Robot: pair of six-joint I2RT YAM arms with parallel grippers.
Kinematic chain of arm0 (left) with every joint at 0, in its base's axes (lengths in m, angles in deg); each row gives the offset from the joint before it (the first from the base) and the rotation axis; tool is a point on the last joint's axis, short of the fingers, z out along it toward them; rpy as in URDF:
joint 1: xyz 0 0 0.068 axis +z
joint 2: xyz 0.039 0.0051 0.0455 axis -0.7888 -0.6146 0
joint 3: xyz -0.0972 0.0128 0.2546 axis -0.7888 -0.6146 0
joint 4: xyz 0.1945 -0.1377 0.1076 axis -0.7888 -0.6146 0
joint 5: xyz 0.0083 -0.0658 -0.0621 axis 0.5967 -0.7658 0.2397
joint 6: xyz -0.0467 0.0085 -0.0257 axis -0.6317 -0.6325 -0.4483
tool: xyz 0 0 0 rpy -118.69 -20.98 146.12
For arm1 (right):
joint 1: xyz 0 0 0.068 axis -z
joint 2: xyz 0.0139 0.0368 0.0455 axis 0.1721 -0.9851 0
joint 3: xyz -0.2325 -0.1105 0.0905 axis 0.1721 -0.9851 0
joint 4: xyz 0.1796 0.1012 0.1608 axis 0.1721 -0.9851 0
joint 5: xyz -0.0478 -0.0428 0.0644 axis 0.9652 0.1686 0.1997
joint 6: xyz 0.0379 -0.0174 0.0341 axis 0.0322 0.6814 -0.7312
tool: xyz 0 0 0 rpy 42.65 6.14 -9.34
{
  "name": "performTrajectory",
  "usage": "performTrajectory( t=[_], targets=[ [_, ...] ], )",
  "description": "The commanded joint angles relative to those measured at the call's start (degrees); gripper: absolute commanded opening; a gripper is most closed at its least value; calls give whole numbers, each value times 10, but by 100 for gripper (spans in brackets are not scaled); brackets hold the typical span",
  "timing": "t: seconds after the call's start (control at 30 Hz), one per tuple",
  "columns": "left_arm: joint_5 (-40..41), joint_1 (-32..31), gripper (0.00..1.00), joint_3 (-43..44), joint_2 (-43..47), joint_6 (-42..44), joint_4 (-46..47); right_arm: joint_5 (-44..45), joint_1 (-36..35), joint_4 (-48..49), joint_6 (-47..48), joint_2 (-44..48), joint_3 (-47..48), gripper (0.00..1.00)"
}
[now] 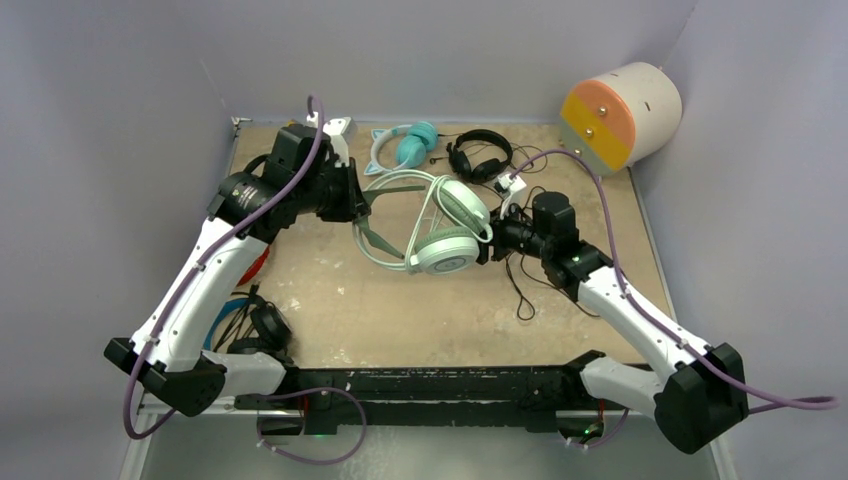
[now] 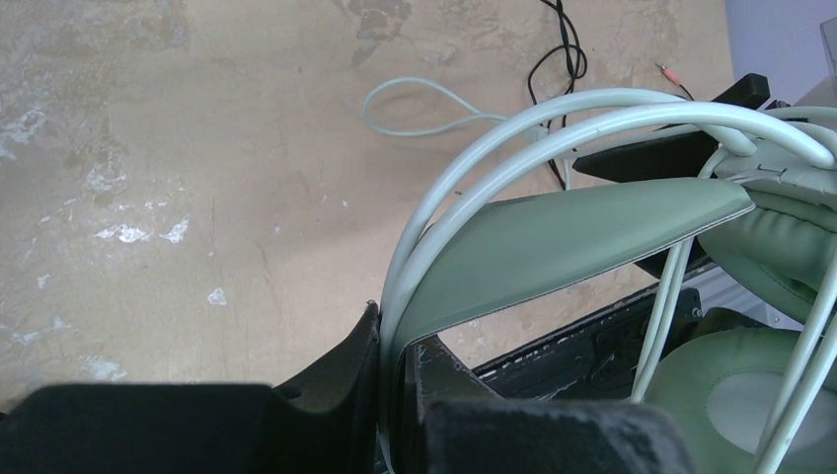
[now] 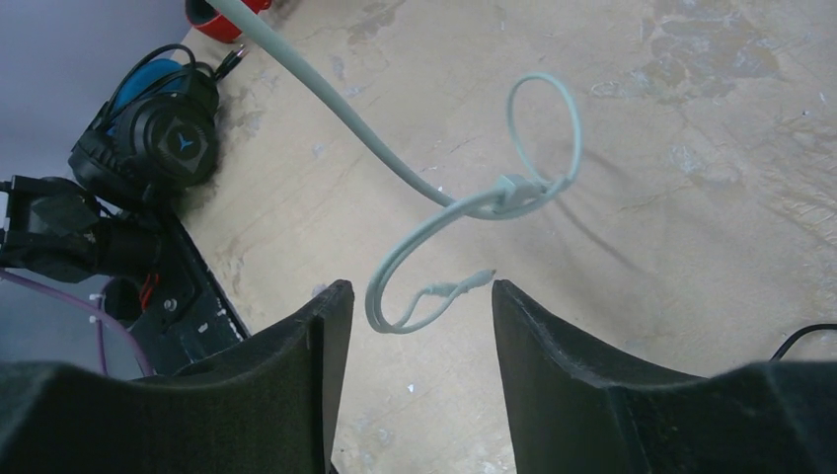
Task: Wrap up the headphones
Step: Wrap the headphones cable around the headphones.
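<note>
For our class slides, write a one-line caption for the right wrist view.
Open right pincer hovers over the looped cable of the mint-green headphones; black-and-blue headphones lie beyond.

Your left arm [image 1: 200,285] rises from its base at the near left corner and folds inward at the elbow, so the left hand [image 1: 360,200] points right toward the middle of the counter. Its fingers [image 2: 336,365] are pinched together on the band of the mint-green headphones [image 2: 553,237]. Your right arm [image 1: 630,310] stretches forward and leftward from the near right corner. The right hand [image 1: 490,240] points left, its fingers [image 3: 296,346] spread apart.
</note>
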Motion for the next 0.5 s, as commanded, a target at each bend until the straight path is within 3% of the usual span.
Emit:
performTrajectory(
  t=[0.0,0.17,0.33,0.4,0.47],
  targets=[
    [-35,4,0,8,17,-31,59,-12,3,-8,17,12,8,61],
    [-40,3,0,9,15,-33,63,-17,3,17,-1,-3,1,73],
    [-41,3,0,10,12,-33,64,-13,2,36,-33,-39,13,75],
    [-38,3,0,11,12,-33,63,-18,2,42,-36,-49,16,69],
    [-31,4,0,11,10,-33,63,-2,2,35,-35,-50,17,52]
  ],
)
